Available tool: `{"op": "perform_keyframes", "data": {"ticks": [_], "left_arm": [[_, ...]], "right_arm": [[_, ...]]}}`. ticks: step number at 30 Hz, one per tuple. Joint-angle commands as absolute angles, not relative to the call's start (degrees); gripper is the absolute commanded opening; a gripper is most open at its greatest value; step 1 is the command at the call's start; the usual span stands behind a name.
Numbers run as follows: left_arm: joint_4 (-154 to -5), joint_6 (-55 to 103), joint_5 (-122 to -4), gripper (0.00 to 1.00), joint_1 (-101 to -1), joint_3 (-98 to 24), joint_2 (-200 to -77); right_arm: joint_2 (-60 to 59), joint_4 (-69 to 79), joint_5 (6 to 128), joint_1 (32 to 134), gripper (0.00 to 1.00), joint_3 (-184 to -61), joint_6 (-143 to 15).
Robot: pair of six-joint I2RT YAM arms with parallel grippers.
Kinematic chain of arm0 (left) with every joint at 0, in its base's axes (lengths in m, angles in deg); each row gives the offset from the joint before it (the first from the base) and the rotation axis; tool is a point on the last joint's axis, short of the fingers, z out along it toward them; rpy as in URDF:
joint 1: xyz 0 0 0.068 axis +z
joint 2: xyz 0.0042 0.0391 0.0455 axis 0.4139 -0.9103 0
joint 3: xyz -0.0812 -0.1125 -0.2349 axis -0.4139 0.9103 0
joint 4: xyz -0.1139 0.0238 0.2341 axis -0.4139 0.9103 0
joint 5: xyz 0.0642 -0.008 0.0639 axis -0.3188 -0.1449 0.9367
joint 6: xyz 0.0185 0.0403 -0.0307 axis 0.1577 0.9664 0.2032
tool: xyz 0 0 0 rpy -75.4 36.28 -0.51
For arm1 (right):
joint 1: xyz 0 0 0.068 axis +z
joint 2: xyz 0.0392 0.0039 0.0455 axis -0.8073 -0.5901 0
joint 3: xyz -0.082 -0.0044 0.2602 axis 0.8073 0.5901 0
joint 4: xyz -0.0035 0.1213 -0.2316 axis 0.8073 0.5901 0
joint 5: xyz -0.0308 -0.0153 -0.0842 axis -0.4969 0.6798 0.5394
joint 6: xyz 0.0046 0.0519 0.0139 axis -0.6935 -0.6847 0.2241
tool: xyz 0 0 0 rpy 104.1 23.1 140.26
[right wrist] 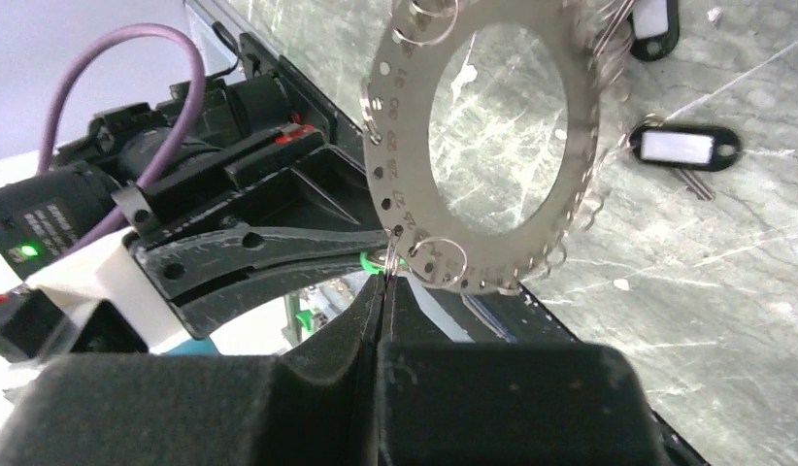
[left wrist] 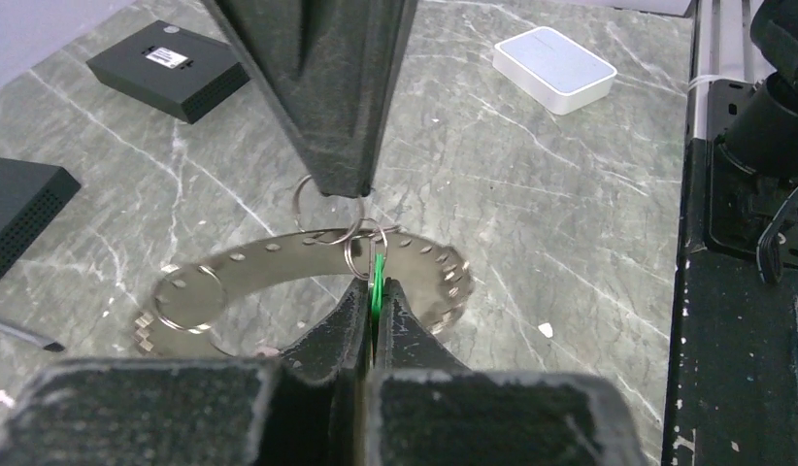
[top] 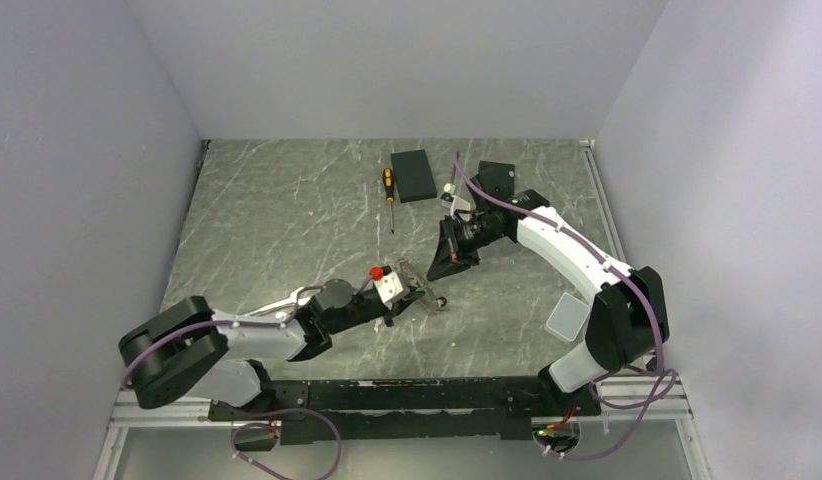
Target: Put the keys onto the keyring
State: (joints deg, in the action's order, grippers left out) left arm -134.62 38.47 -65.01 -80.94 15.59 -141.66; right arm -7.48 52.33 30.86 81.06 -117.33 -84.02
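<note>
The keyring (left wrist: 279, 254) is a flat silver ring plate pierced with holes and hung with small split rings; it also shows in the right wrist view (right wrist: 580, 146) and, small, in the top view (top: 428, 292). My left gripper (left wrist: 377, 283) is shut on a thin green tag (left wrist: 378, 272) at the plate's edge. My right gripper (right wrist: 381, 286) is shut on a small split ring (right wrist: 388, 260) there, meeting the left gripper tip to tip (top: 442, 275). Two keys on black tags with white labels (right wrist: 688, 148) lie on the table beyond the plate.
Two flat black boxes (top: 414, 175) (top: 497, 177) and a black-and-yellow screwdriver (top: 389, 190) lie at the back. A white box (top: 568, 317) sits by the right arm's base. The black rail (left wrist: 735, 291) runs along the near table edge.
</note>
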Motion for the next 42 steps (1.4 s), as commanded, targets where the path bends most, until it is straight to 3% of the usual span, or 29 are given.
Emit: {"op": "perform_keyframes", "data": {"ticks": [1,17,32,42], "left_arm": [[-125.76,40.15,-63.17,0.00,-80.80,14.12,-134.47],[-111.27,39.70,-59.90,0.00,-80.83,12.62,-124.10],[-80.06,43.16,-61.20,0.00,-80.79,-1.22,-115.96],[-76.53,44.71,-63.96,0.00,-80.79,-4.56,-117.99]], "right_arm": [[-2.67,51.33,31.40,80.89,0.00,-117.21,-78.84],[1.14,46.57,26.26,83.21,0.00,-113.88,-75.18],[0.95,47.69,32.19,89.79,0.00,-113.51,-66.67],[1.60,47.54,34.39,91.34,0.00,-114.22,-67.04]]}}
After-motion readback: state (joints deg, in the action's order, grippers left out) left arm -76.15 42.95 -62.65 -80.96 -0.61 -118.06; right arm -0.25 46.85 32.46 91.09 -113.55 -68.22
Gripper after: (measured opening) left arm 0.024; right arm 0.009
